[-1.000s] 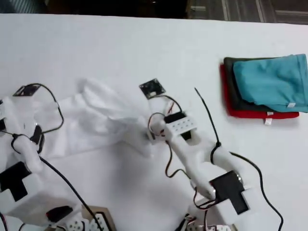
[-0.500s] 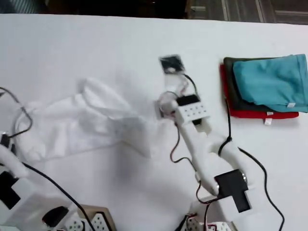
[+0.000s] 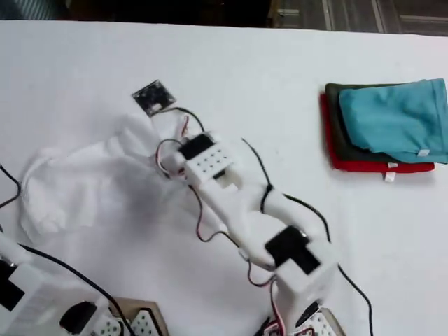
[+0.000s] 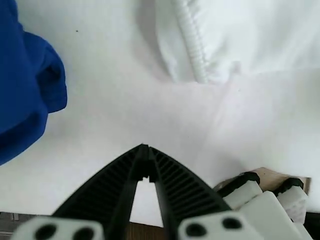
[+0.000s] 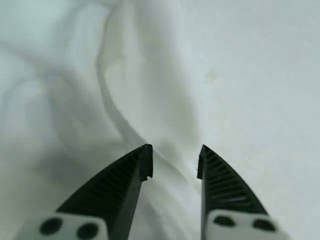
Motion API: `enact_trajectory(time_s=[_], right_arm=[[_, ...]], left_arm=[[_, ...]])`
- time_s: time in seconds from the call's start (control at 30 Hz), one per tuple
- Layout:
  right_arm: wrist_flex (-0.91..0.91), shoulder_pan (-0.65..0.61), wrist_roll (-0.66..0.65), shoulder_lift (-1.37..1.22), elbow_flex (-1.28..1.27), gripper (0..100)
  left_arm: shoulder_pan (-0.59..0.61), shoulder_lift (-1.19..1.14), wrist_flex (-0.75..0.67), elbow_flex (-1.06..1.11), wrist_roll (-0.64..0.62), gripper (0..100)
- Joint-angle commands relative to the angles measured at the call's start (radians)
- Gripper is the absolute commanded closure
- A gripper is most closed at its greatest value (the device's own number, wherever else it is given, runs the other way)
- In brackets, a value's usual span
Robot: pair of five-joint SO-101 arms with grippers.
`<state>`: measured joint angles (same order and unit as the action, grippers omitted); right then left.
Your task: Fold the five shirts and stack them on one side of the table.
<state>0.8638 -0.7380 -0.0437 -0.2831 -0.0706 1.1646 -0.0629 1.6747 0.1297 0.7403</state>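
1. A crumpled white cotton shirt [image 3: 84,182] lay unfolded on the white table [image 3: 280,63], left of centre in the high view.
2. The right gripper [image 5: 175,148] hung just over a raised fold of that shirt. Its black fingers were parted by a narrow gap, with nothing between them.
3. The left gripper [image 4: 145,147] sat over bare table, tips pressed together and empty. A bunched blue shirt [image 4: 22,90] lay near it.
4. Folded stack near the table's right edge: teal shirt [image 3: 395,119] on top, dark grey shirt [image 3: 334,126] beneath, red shirt [image 3: 371,166] at the bottom.
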Motion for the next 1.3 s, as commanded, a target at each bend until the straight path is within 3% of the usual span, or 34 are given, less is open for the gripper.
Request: enact_trajectory(time_s=[0.0,0.13,0.3,0.73,0.83,0.93,1.27], right_arm=[[0.031,-0.016,-0.005,-0.05,0.126,84.6],[0.054,-0.016,-0.008,-0.101,0.17,83.5],[0.136,-0.048,-0.103,-0.13,0.235,73.1],[0.13,-0.05,-0.12,-0.197,0.261,73.8],[0.12,-0.004,-0.12,-0.262,0.301,81.3],[0.124,0.056,-0.112,-0.306,0.362,98.8],[0.354,0.243,-0.109,-0.041,0.399,97.8]], left_arm=[[0.006,0.046,0.011,-0.042,0.034,97],[0.005,0.046,0.011,-0.042,0.048,97],[0.005,0.046,0.011,-0.042,0.048,97],[0.003,0.046,0.011,-0.038,0.04,97],[0.005,0.049,0.011,-0.039,0.04,97],[0.006,0.049,0.011,-0.039,0.04,97],[-0.021,0.044,0.009,-0.036,0.046,97]])
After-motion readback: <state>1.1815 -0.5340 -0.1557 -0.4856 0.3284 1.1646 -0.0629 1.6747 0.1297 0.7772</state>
